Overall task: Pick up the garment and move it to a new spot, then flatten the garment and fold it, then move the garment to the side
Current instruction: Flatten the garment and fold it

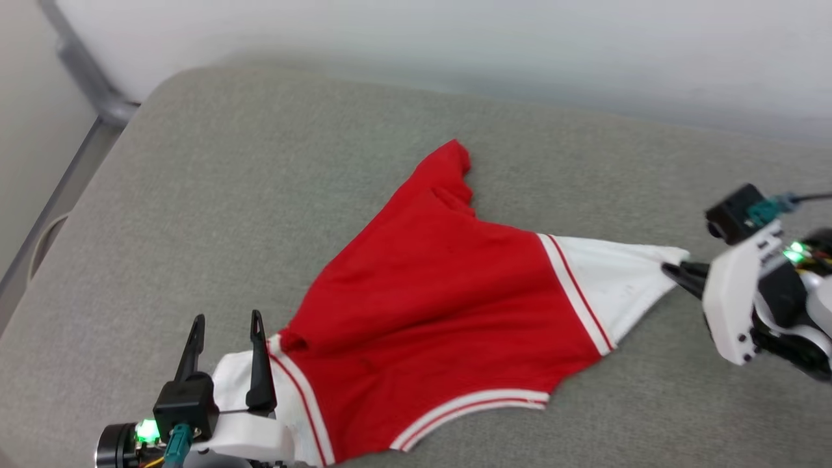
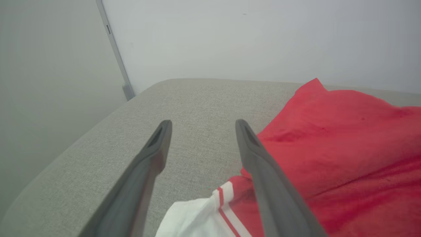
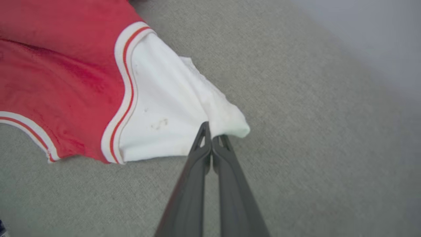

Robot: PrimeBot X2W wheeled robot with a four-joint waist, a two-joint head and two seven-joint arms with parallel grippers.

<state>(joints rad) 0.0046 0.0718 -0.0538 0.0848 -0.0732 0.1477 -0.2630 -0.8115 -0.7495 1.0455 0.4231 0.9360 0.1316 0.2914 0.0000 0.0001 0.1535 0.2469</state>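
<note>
Red garment (image 1: 442, 292) spread on the grey cushion (image 1: 195, 195).
My right gripper (image 1: 673, 270) pinches one white sleeve tip; my left gripper (image 1: 227, 317) stands wide over the other sleeve.

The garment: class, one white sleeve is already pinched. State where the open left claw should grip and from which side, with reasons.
Grip the free white sleeve at its outer edge, coming down from the robot's left. It lies flat beneath the open left claw, opposite the pinched sleeve in the right claw, so pulling apart should spread the garment.
</note>
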